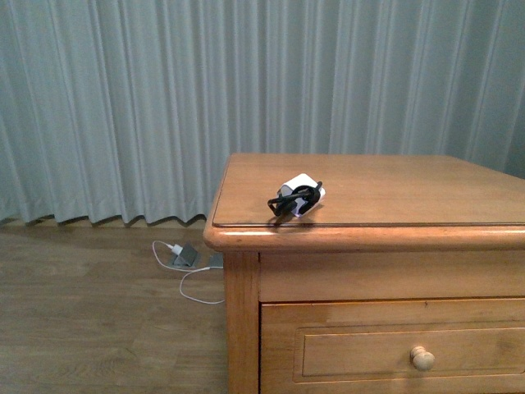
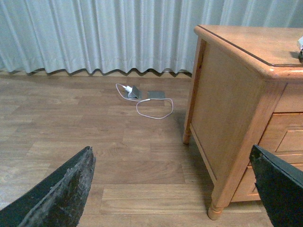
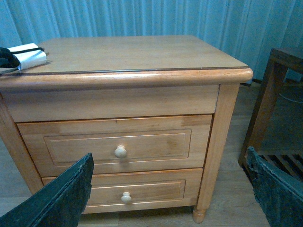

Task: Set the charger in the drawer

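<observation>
Curtained room, wooden cabinet counter (image 1: 394, 185): charger (image 1: 297, 197) near the front-left edge, cable loosely coiled. Topmost drawer (image 3: 156, 146) shut. Empty, spread wide: left fingers (image 2: 59, 191), right fingers (image 3: 61, 198). Risk: nudged charger may drop; cable possibly overhangs the edge.

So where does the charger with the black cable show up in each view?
Front view: charger on the cabinet top, by its front edge near the left corner.
Left wrist view: only a sliver, cut off by the frame, on the cabinet top.
Right wrist view: on the cabinet top, partly cut off by the frame.
Shared landmark: the cabinet's rounded front edge.
</observation>
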You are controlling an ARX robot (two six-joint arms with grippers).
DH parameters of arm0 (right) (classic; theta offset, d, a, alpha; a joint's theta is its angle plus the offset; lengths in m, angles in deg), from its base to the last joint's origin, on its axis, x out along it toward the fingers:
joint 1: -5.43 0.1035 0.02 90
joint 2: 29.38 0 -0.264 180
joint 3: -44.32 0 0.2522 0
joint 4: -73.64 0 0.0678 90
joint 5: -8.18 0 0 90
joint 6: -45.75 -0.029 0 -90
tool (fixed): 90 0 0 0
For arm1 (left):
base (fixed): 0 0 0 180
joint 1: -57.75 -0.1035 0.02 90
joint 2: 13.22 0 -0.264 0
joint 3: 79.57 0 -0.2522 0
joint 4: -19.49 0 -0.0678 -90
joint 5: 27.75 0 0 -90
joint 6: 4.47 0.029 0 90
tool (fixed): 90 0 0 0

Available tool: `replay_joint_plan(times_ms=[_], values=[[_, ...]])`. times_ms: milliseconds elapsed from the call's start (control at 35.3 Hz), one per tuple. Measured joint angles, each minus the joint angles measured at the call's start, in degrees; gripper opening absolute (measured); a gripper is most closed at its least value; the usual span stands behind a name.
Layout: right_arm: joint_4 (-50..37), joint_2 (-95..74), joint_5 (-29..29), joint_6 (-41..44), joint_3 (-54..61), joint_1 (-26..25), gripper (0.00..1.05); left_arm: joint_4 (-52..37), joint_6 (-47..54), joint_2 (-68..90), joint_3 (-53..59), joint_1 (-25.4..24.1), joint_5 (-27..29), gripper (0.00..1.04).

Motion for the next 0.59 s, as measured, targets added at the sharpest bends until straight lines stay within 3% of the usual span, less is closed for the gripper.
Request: replay_joint_plan(times_ms=[594], values=[[0.00,0.00,0.00,0.00,0.00,0.00,0.96,0.00,0.00,0.00,0.00,0.00,0.00,0.98]])
